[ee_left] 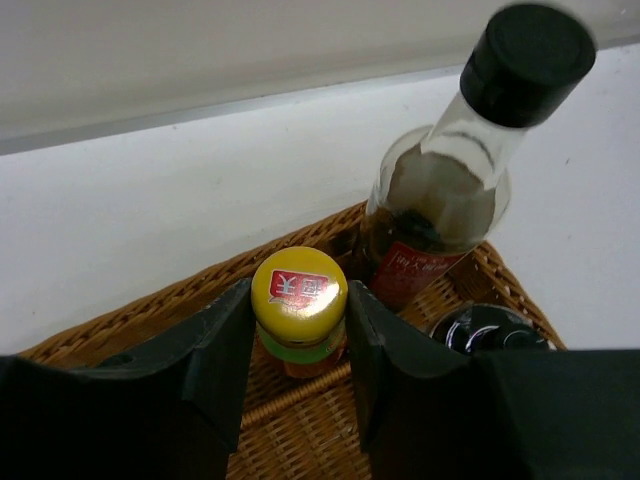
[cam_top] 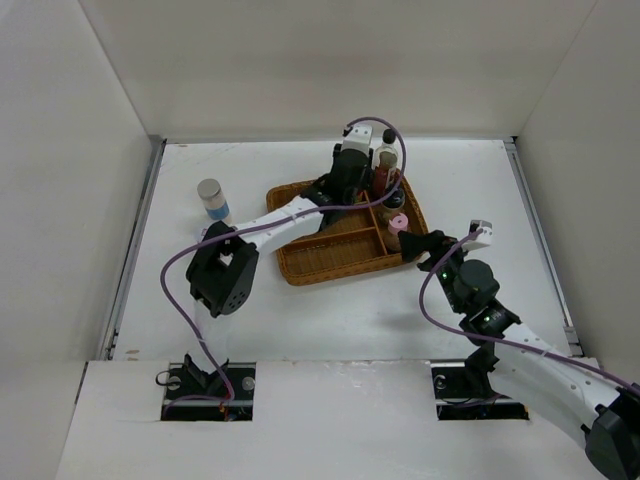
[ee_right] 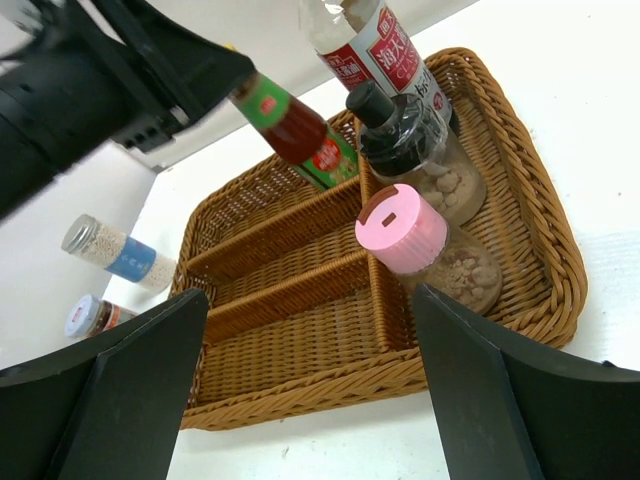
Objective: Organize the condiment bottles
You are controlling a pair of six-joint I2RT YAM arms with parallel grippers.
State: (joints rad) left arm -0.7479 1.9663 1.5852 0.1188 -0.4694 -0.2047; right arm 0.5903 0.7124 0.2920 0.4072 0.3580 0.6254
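Note:
My left gripper (ee_left: 298, 305) is shut on the green bottle (ee_left: 300, 345) just under its yellow and red cap, over the far right part of the wicker tray (cam_top: 310, 262). In the right wrist view this bottle (ee_right: 300, 135) hangs tilted. Beside it stand the tall clear black-capped bottle (ee_left: 440, 200) and the black-capped brown shaker (ee_right: 405, 135). The pink-capped shaker (ee_right: 402, 228) stands in the tray's right compartment. My right gripper (ee_right: 305, 300) is open with nothing in it, just off the tray's near right corner. The silver-lidded blue-label jar (cam_top: 211, 198) stands on the table left of the tray.
A short jar (ee_right: 92, 315) sits on the table near the blue-label jar, hidden by my left arm (cam_top: 265, 225) in the top view. The tray's long left compartments (ee_right: 290, 290) hold nothing. White walls close the table at the back and sides.

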